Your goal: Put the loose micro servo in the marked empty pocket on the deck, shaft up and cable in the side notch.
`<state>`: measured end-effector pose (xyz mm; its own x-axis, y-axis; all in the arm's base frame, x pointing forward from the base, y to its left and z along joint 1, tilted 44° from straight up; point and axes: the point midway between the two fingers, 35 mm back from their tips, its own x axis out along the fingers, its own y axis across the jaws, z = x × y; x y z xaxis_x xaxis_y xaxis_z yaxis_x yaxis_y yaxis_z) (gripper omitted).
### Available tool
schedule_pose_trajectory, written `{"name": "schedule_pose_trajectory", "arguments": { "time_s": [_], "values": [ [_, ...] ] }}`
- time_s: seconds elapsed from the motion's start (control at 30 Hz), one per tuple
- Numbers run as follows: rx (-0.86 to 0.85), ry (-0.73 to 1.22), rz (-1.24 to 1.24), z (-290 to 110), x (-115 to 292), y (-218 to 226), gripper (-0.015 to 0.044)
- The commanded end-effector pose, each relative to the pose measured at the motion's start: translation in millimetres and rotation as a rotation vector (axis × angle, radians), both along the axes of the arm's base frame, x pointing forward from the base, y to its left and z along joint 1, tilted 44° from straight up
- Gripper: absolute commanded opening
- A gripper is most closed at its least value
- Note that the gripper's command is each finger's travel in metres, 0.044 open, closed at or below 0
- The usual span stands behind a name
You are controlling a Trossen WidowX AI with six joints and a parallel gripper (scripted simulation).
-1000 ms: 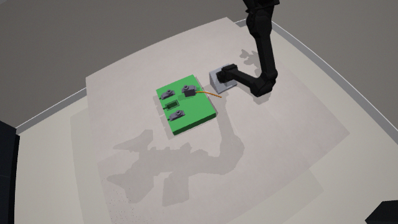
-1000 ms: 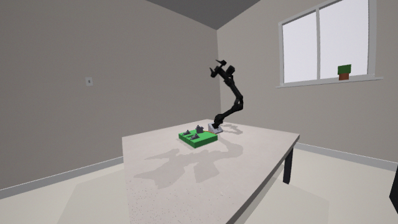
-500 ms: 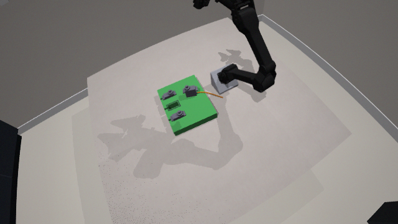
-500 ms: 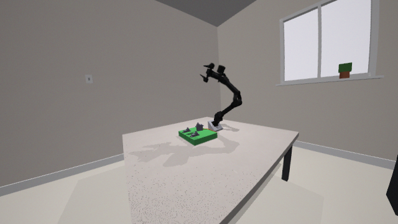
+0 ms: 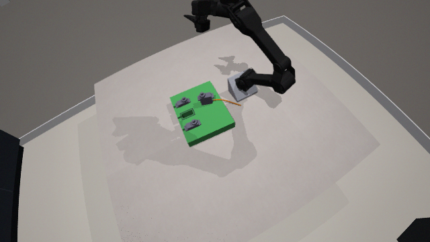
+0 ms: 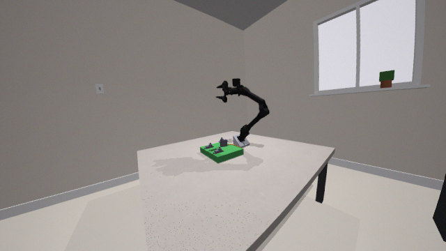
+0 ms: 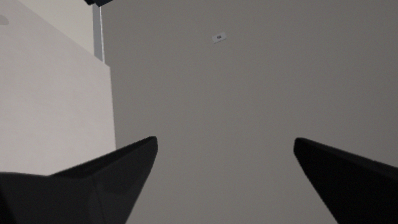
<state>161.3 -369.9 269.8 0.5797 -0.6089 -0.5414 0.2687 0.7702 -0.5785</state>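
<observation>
The green deck (image 5: 215, 121) (image 6: 228, 153) lies on the table in front of the arm's base. The loose micro servo (image 5: 205, 98) (image 6: 223, 141) stands on the deck's back part, and its orange cable (image 5: 232, 102) trails off the deck's edge toward the base. The marked empty pocket (image 5: 187, 113) is a dark rectangle in the deck's middle left, between two seated servos (image 5: 183, 101) (image 5: 192, 124). My gripper (image 5: 196, 21) (image 6: 217, 92) (image 7: 223, 143) is open and empty. It hangs high in the air, far above the deck, and faces the wall. The wrist view shows only wall between the fingers.
The arm's grey base block (image 5: 235, 92) (image 6: 241, 141) stands just behind the deck's right corner. The table's edges (image 6: 296, 199) are far from the deck. A dark object (image 5: 10, 188) stands at the left edge of the top view.
</observation>
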Motion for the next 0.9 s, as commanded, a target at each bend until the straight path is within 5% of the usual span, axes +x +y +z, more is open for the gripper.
{"name": "schedule_pose_trajectory", "arguments": {
  "time_s": [0.0,0.87],
  "values": [
    [0.130,0.001,0.032,-27,16,14,0.0440],
    [0.972,0.234,0.114,-163,66,162,0.0440]
  ]
}}
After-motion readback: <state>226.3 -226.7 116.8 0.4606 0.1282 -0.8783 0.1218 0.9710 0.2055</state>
